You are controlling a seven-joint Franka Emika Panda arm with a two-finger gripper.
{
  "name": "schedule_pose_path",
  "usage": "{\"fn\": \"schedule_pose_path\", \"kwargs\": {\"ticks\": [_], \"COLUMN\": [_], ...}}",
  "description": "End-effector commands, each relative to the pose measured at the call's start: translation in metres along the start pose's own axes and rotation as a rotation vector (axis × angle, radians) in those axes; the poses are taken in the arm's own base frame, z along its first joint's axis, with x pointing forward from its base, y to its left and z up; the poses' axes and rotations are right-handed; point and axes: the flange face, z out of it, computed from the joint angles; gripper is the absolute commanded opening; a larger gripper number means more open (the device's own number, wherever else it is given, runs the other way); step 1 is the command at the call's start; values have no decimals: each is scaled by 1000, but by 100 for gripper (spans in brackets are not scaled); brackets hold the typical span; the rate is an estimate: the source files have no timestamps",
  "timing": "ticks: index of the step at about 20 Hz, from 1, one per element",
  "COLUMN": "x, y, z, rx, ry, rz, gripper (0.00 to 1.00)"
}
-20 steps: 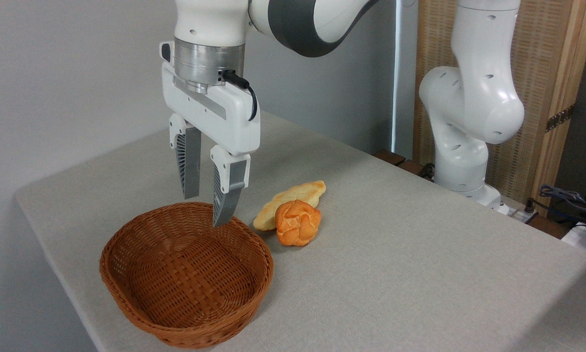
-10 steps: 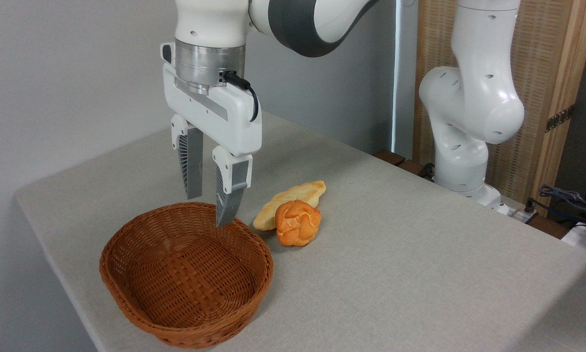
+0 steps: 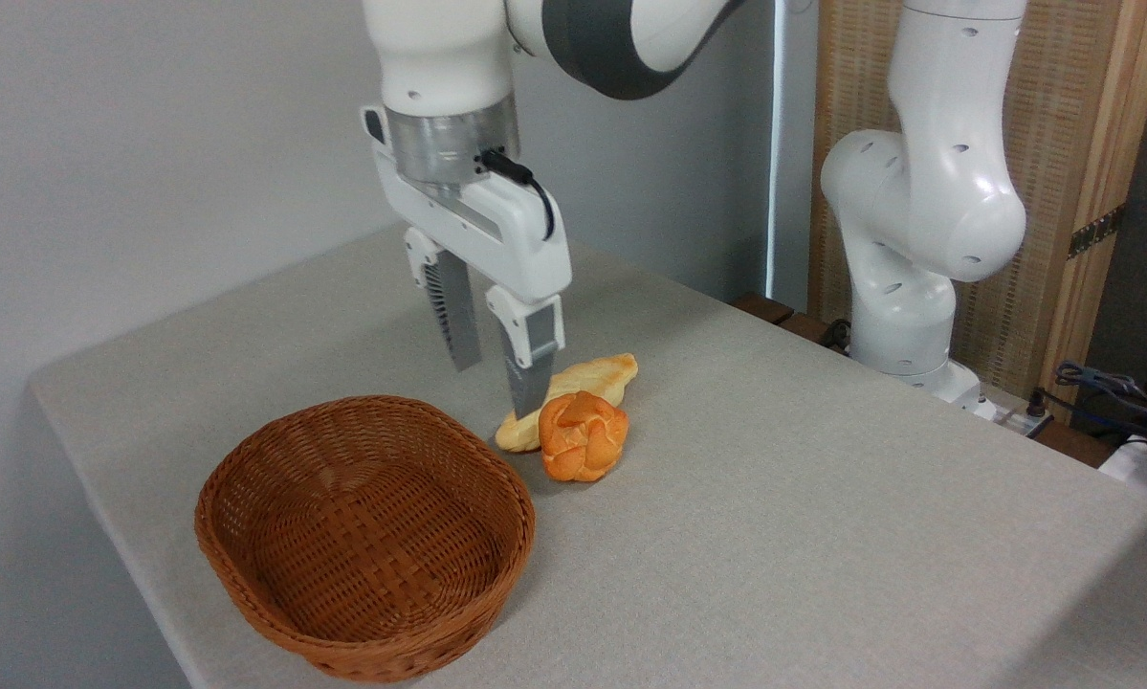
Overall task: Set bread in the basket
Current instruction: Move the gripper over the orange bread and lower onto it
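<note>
A pale long loaf (image 3: pixel 573 393) is lying just behind the bread (image 3: pixel 584 435), touching it, both sitting on the grey table (image 3: pixel 822 498) right of the empty basket (image 3: pixel 366 532). A wooden slatted panel (image 3: pixel 1061 191) is standing behind. The arm is reaching down, its pincer (image 3: pixel 496 388) hanging apart above the loaf's near end, gripping nothing.

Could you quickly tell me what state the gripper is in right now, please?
Gripper: open, holding nothing, hanging above the table just left of the bun.
</note>
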Motion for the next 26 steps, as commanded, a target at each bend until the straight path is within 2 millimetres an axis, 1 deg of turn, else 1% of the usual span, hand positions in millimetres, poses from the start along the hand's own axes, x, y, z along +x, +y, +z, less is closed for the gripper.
{"fn": "schedule_pose_path", "kwargs": {"ticks": [1, 2, 5, 9, 11, 15, 16, 18, 19, 20, 21, 26], "x": [-21, -23, -29, -28, -29, -29, -29, -28, -28, -28, -27, -25], "y": [16, 18, 22, 29, 30, 29, 29, 28, 27, 27, 26, 24], "z": [37, 43, 65, 86, 95, 105, 108, 110, 109, 111, 113, 110], "rx": [-59, -65, -102, -129, -139, -150, -154, -155, -152, -154, -151, -137], "ry": [-45, -55, -88, -124, -139, -157, -164, -166, -163, -166, -165, -148], "rz": [1, 6, 124, 149, 157, 154, 156, 156, 154, 155, 153, 152], "gripper": [100, 100, 100, 100, 100, 100, 98, 75, 56, 40, 33, 33]}}
